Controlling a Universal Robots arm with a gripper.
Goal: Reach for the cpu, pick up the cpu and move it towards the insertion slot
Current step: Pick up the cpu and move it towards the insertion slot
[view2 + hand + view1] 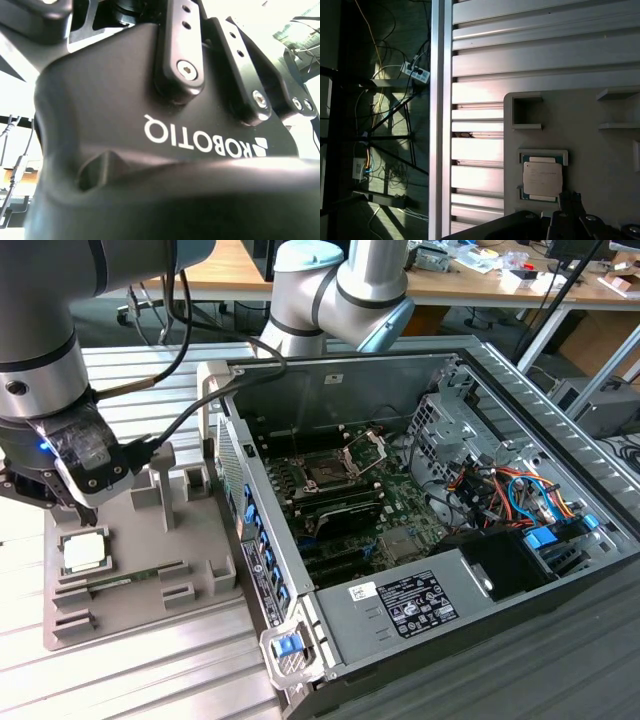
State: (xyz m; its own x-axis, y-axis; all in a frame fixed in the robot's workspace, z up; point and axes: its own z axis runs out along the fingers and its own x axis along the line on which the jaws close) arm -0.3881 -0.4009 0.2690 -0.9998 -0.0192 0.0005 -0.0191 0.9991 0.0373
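Near the edge of the tray (150, 612), the tool (76, 512) hangs clear above the cpu (85, 552) (grip: cannot tell).

The Universal Robots arm (345, 285) bends at a silver elbow joint (300, 300) with pale blue caps, seen at the top of the exterior view. Its thick grey wrist (35, 380) stands at the exterior view's left and points downward. Below the wrist hangs the black gripper (50, 505), tilted slightly, with a small blue light lit on its body. In the second wrist view the gripper's black housing (150, 125) sits close to the camera.
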